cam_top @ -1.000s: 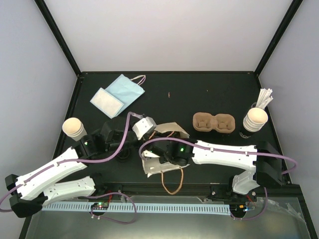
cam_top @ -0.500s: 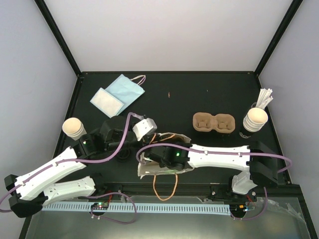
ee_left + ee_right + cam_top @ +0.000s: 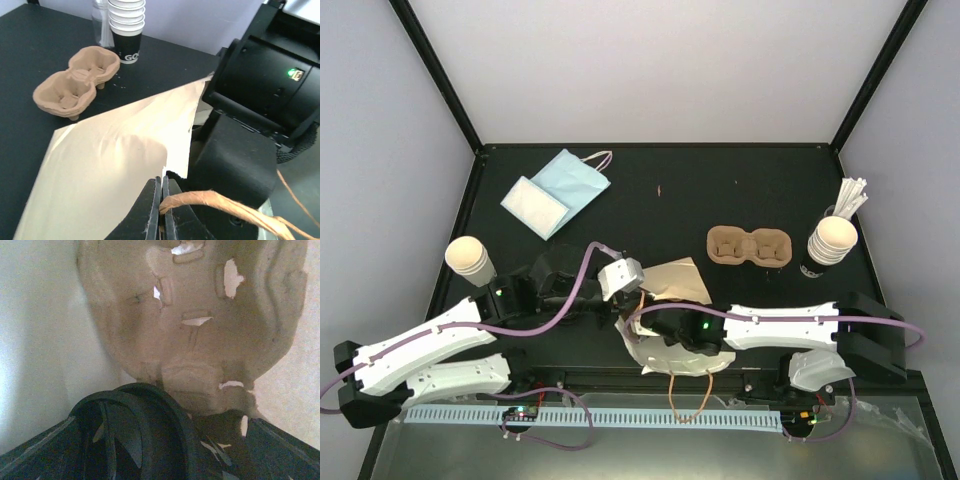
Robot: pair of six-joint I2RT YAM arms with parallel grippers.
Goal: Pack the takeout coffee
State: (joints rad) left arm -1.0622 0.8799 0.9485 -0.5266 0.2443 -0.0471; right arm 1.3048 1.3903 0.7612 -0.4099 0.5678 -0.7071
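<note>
Left claw (image 3: 161, 189) is pinched tight on the twisted handle (image 3: 215, 200) of the paper bag (image 3: 110, 165), right at the near edge of the bench (image 3: 720, 190)! Right claw (image 3: 160, 422) is deep inside that bag, jaws spread wide, with a black lid (image 3: 125, 412) lying between them. Out at the bench's left edge, a stack of paper cups stands alone beside the left arm.

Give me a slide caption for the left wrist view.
Left pincer shut on the twine handle of the paper bag, pulp carrier behind.
</note>
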